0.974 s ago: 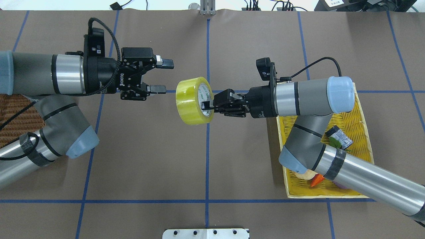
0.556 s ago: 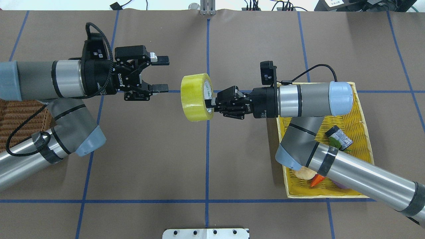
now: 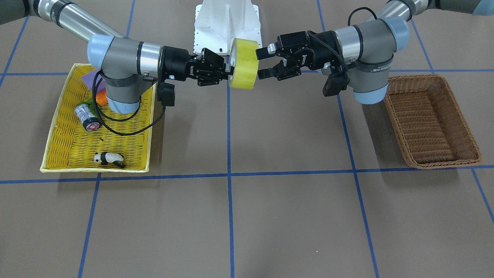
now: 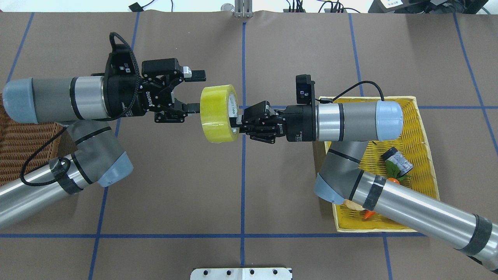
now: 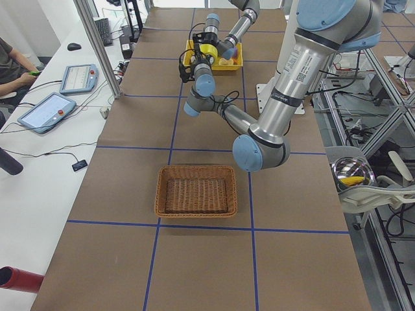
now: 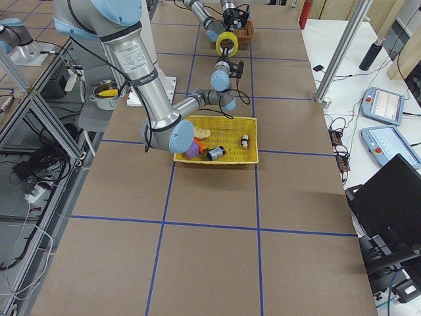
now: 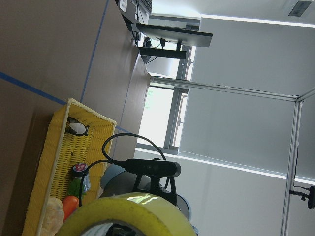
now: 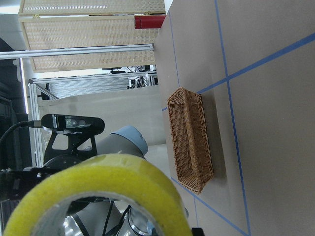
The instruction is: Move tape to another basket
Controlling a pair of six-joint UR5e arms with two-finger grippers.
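Note:
The yellow tape roll (image 4: pixel 216 113) hangs in the air over the table's middle, on edge. My right gripper (image 4: pixel 234 125) is shut on its rim from the right; the same grip shows in the front view, with the tape (image 3: pixel 244 63) and the right gripper (image 3: pixel 228 72). My left gripper (image 4: pixel 195 92) is open, its fingertips right at the tape's left side; I cannot tell if they touch. It also shows in the front view (image 3: pixel 263 63). The brown wicker basket (image 3: pixel 432 164) stands empty on the table's left side, under my left arm (image 4: pixel 19 136).
The shallow yellow tray (image 3: pixel 96 166) lies under my right arm. It holds a small silver cylinder (image 3: pixel 87 116), a panda toy (image 3: pixel 109 157) and an orange item (image 3: pixel 101 98). The white robot base (image 3: pixel 227 19) stands behind the tape.
My right gripper has carried the tape a little to the left. My left gripper has moved right and closed the gap to the tape, still open.

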